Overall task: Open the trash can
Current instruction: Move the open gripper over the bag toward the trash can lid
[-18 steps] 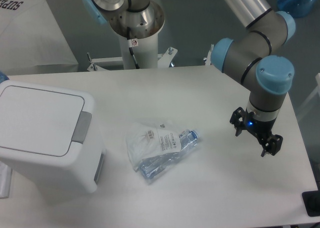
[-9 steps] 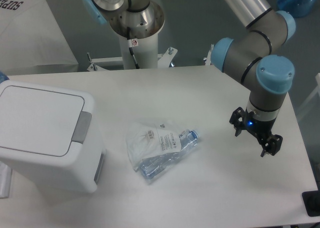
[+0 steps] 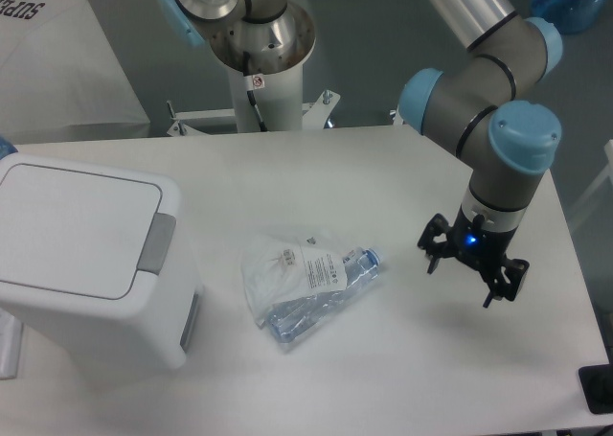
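The trash can (image 3: 91, 263) sits at the desk's (image 3: 383, 187) left edge, well apart from the hand (image 3: 462, 268), roughly at its nine o'clock. It is a boxy white plastic bin with rounded corners, a flat smooth rectangular lid that lies closed, and a grey push tab. The hand hangs above the desk with its dark fingers spread wide, holding nothing. Between them lies a crinkled clear plastic bag (image 3: 306, 287) with a blue-capped bottle beside it.
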Controlling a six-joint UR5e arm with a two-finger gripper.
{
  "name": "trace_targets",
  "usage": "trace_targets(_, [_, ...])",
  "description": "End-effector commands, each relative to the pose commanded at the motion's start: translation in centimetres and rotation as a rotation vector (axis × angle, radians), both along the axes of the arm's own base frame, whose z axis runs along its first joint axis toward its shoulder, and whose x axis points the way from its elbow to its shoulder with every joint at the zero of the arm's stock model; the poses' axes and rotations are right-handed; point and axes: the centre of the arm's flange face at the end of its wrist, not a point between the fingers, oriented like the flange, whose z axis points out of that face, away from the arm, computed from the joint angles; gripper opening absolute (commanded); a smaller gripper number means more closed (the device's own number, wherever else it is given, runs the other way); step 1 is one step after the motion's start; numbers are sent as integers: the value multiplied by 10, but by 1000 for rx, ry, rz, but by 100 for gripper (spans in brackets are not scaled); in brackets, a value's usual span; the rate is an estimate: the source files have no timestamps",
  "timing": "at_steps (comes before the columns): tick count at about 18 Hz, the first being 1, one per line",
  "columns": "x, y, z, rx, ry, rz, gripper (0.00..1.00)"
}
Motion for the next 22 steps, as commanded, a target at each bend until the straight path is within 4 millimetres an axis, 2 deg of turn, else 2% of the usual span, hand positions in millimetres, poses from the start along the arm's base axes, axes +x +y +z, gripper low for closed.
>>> trace_targets(6, [28,34,12,75,-90,79,100])
trace_targets(10, [47,47,45,236,-212,148,100])
trace_targets(13, [67,56,72,371,-264,95,100])
trace_targets(15, [76,57,81,384,-271,89,100])
trace_targets(18, [101,74,91,390,-307,91,100])
trace_targets(22, [144,90,122,402,-336,95,100])
